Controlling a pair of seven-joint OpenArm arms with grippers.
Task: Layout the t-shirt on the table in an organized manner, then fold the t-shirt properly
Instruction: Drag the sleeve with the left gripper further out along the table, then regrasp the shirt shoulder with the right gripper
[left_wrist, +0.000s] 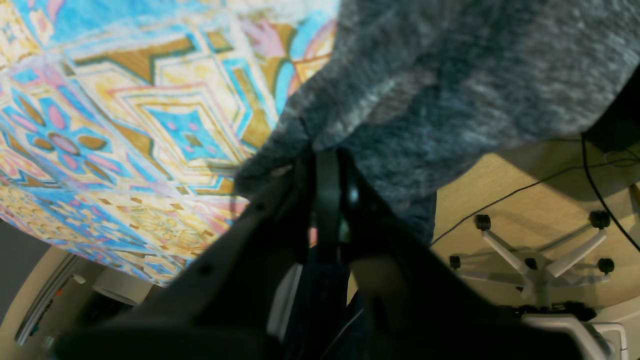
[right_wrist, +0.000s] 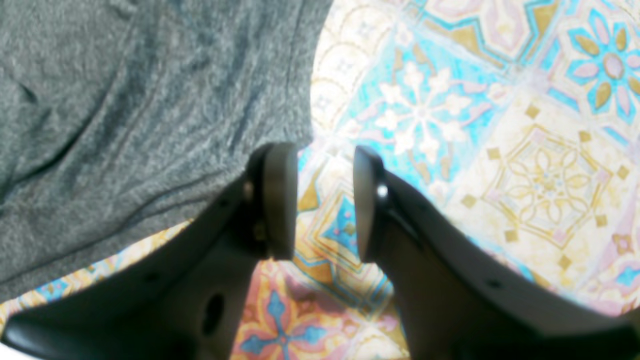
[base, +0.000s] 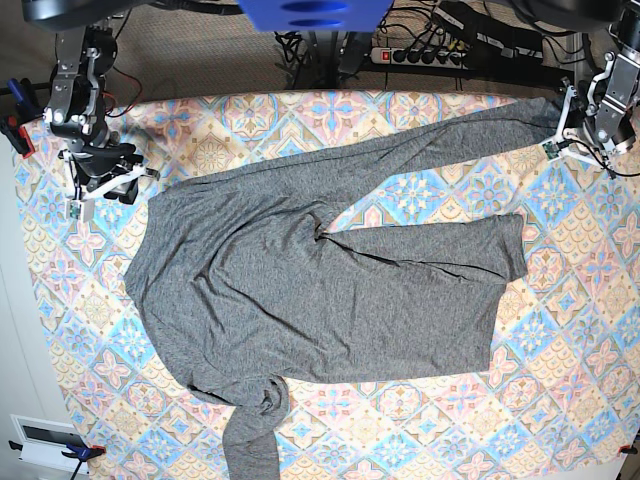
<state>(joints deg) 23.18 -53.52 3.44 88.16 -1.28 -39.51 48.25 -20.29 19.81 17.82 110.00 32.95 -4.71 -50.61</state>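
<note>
floor: tan | chair base (left_wrist: 537, 255): white, black casters | cables (left_wrist: 595, 185): black | power strip (base: 425, 55): far edge

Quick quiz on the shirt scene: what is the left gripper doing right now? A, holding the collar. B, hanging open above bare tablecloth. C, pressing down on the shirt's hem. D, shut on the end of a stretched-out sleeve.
D: the left gripper is closed on grey fabric of the t-shirt, and the base view shows that sleeve stretched toward the table's far corner.

Between my black right jaws: tablecloth (right_wrist: 500, 150) tiles blue, pink, cream, floral. Beside them: shirt (right_wrist: 125, 125) heathered dark grey.
</note>
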